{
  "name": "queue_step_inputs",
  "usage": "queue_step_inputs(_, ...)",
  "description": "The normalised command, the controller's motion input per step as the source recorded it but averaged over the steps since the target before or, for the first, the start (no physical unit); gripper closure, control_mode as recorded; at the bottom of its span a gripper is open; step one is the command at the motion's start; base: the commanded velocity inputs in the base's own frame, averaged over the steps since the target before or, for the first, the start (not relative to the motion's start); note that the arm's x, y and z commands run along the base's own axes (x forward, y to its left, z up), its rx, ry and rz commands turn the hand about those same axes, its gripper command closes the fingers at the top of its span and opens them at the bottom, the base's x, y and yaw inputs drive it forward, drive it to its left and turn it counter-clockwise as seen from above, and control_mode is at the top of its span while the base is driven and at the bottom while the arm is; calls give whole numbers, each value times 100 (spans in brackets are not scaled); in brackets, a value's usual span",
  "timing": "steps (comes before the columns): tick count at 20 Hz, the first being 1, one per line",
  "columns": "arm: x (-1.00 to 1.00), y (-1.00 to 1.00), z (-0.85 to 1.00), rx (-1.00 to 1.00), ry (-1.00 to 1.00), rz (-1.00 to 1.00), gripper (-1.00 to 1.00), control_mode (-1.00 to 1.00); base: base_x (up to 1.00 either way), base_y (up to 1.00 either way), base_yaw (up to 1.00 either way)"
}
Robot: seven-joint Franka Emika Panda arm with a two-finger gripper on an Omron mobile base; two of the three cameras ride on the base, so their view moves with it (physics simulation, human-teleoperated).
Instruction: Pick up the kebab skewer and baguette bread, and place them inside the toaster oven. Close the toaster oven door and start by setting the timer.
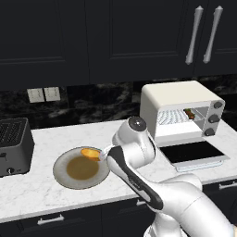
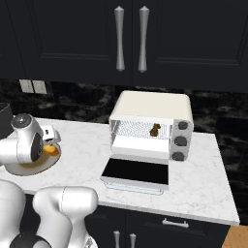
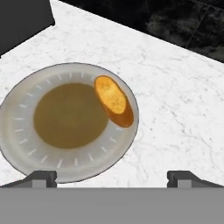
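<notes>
Orange-golden baguette bread (image 3: 114,100): lying on the right inner rim of the grey plate (image 3: 26,144), partly over its brown centre; untouched. Plate resting on the white marble surface (image 1: 41,194), right of the dark grey slot toaster (image 1: 14,146). Gripper (image 3: 112,178): hovering above the near edge of the plate, fingers spread wide, pinching nothing. Cream-white toaster oven (image 2: 151,107): standing at the right of the surface, well apart from the plate. Toaster oven door (image 2: 137,173): folded down flat toward the near edge. Kebab skewer (image 2: 154,130): lying on the wire rack inside the toaster oven, toward its right side.
</notes>
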Motion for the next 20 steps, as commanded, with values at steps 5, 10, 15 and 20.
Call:
queue_step_inputs(5, 51, 12, -21, 0, 13, 6, -100, -100, 0, 0, 0)
queue_step_inputs(10, 53, 2, -31, 0, 15, 7, -100, -100, 0, 0, 0)
queue_step_inputs(15, 39, 8, -45, 0, 11, 6, -100, -100, 0, 0, 0)
queue_step_inputs(20, 13, 15, -53, -3, 1, 4, -100, -100, 0, 0, 0)
